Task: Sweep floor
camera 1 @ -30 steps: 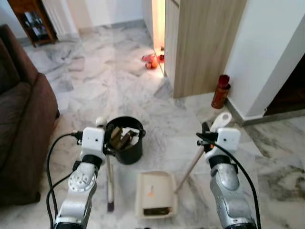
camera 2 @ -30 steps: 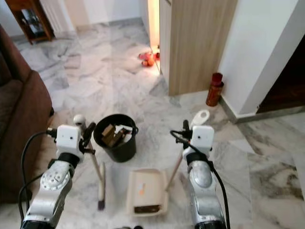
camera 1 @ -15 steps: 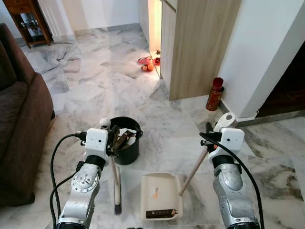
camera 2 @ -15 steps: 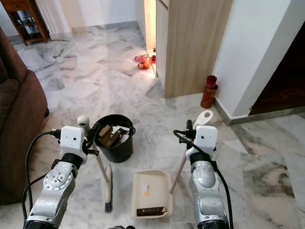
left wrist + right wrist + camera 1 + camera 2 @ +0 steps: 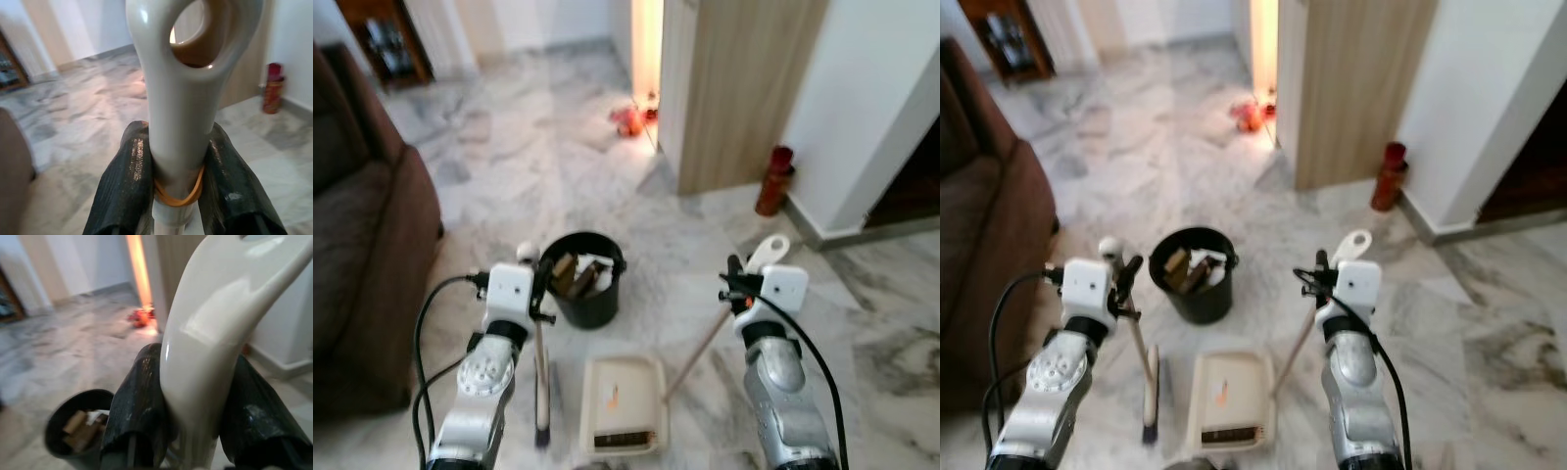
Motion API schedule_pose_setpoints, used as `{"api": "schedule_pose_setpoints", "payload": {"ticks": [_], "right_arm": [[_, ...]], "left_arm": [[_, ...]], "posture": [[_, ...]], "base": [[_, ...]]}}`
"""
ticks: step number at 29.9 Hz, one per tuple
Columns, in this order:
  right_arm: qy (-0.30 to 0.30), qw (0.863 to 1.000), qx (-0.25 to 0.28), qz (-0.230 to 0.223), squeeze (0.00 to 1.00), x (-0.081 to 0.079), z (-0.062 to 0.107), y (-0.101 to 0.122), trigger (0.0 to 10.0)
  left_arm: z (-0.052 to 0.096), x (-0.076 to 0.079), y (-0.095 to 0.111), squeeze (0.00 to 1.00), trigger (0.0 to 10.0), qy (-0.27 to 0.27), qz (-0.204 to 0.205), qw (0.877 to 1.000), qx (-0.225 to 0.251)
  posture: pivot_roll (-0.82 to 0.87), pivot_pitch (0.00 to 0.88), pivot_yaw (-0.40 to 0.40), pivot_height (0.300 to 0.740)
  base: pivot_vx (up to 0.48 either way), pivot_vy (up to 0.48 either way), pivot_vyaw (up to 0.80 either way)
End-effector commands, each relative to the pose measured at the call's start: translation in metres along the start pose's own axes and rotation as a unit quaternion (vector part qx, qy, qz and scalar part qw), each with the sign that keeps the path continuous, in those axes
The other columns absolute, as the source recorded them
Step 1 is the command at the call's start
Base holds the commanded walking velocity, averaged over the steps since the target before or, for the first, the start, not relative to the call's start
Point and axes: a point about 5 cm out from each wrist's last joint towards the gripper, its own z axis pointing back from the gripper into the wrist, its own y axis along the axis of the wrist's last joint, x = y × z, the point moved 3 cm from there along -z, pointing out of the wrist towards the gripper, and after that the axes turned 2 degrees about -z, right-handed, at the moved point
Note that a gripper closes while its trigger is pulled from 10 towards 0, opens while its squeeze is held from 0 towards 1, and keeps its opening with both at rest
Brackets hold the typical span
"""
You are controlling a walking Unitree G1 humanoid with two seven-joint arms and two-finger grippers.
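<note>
While the left gripper (image 5: 178,188) clamps the broom (image 5: 541,377) handle and the right gripper (image 5: 195,418) clamps the dustpan (image 5: 625,416) handle | both rest on marble floor (image 5: 538,176) before black bin (image 5: 588,289) | best: keep pan lip flat, sweep short strokes inward.

- The bucket (image 5: 587,291) stands on the floor (image 5: 519,186) ahead, between the two arms.
- The dustpan (image 5: 623,406) lies on the floor just before the bucket, nearer the robot.
- The brush (image 5: 542,387) stands left of the dustpan, its handle in the left gripper (image 5: 176,169).
- The dustpan's handle rises rightward into the right gripper (image 5: 188,396).
- The sofa (image 5: 362,255) sits at far left.
- The cabinet (image 5: 739,88) stands behind on the right, with a bottle (image 5: 771,180) just right of it, against the wall (image 5: 871,98).
</note>
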Motion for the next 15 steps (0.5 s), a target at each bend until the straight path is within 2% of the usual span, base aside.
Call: {"api": "schedule_pose_setpoints", "payload": {"ticks": [1,7,14,15], "right_arm": [[0.009,1.0,0.018,-0.003,0.0,-0.007,-0.003,0.0095,10.0],[0.016,1.0,0.016,-0.007,0.0,-0.0094,-0.0028,0.0088,10.0],[0.032,0.999,0.015,-0.001,0.0,-0.0152,-0.0023,0.0088,10.0],[0.036,0.999,0.018,-0.002,0.0,-0.0168,-0.0023,0.0095,10.0]], "left_arm": [[-0.0007,-0.0048,0.0111,0.0,10.0,0.004,-0.009,1.0,0.024],[-0.0013,-0.0057,0.0104,0.0,10.0,0.009,-0.013,1.0,0.017],[-0.0017,-0.0081,0.0096,0.0,10.0,0.011,-0.018,1.0,0.014],[-0.0016,-0.0082,0.0095,0.0,10.0,0.011,-0.018,1.0,0.013]], "posture": [[0.1,0.076,0.054,0.74],[0.1,0.075,0.056,0.74],[0.1,0.077,0.057,0.74],[0.1,0.077,0.056,0.74]], "base": [[0.0,0.0,0.0],[0.0,0.0,0.0],[0.274,0.0,0.0],[0.292,0.0,0.8]]}}
